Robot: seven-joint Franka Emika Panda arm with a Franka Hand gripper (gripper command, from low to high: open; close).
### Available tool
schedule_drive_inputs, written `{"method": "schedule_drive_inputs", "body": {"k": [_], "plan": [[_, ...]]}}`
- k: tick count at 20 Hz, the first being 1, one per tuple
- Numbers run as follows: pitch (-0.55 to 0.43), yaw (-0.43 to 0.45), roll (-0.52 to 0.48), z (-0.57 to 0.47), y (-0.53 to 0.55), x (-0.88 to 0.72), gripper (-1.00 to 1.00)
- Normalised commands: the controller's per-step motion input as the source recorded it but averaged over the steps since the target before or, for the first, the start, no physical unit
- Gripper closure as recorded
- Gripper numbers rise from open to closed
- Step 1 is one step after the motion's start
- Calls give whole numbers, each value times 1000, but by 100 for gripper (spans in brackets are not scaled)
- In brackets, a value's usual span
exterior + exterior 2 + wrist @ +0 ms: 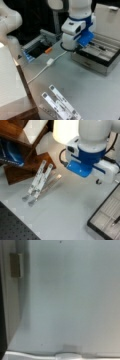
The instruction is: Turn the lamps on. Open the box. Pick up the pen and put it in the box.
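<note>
The box (100, 56) stood open at a front view's right, its lid (107, 20) raised behind it, and the pen (100, 47) lay inside on the pale lining; in a front view the box corner (105, 220) showed the pen's end (116, 220) near the right edge. The arm's wrist hung by the box's left rim, and the gripper (86, 40) was masked by its blue mount, so I cannot tell how the fingers stood. Grey bench (82, 85) lay open in front of the box. White strips (58, 102) sat near the bottom edge, close together. A white cable (47, 65) crossed the bench leftward.
</note>
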Motion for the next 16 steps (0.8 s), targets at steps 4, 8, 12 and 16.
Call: {"method": "schedule_drive_inputs", "body": {"k": [4, 8, 12, 16], "plan": [[26, 107, -97, 41, -303, 3, -100], [15, 102, -99, -11, -165, -18, -100], [13, 87, -69, -65, -164, -34, -100], [-8, 79, -46, -142, -200, -39, -100]]}}
